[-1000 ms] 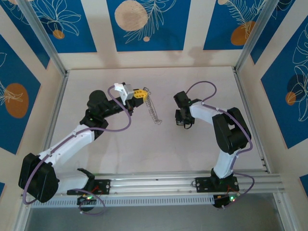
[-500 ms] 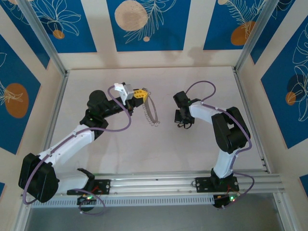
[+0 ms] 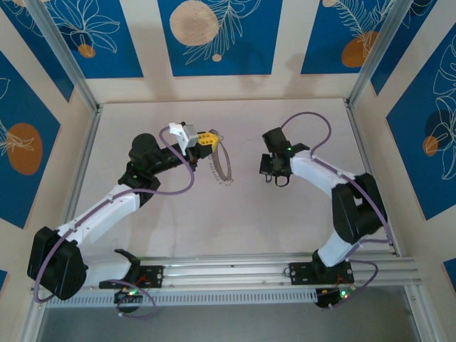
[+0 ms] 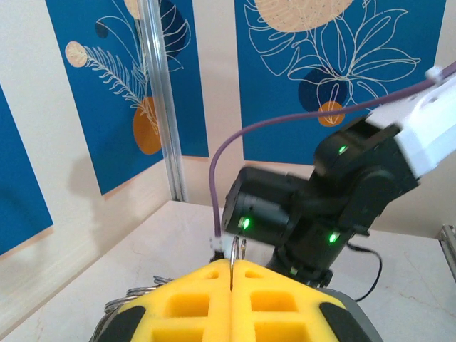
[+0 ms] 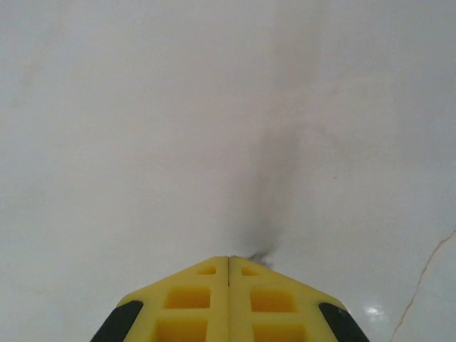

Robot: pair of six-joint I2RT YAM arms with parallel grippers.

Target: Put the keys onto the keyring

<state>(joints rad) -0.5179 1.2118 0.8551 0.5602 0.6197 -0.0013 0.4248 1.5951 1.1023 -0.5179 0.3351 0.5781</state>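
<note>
Blue leaf-print walls (image 3: 221,35), pale table (image 3: 214,221), keyring (image 3: 219,171)

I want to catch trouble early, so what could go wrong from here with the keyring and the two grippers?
1. The left gripper pinches the keyring by one thin wire at its very tips. The floppy loop could slip out or swing.
2. The right gripper is shut with only a grey speck at its tip. I cannot tell whether it holds the key, so threading may fail.
</note>
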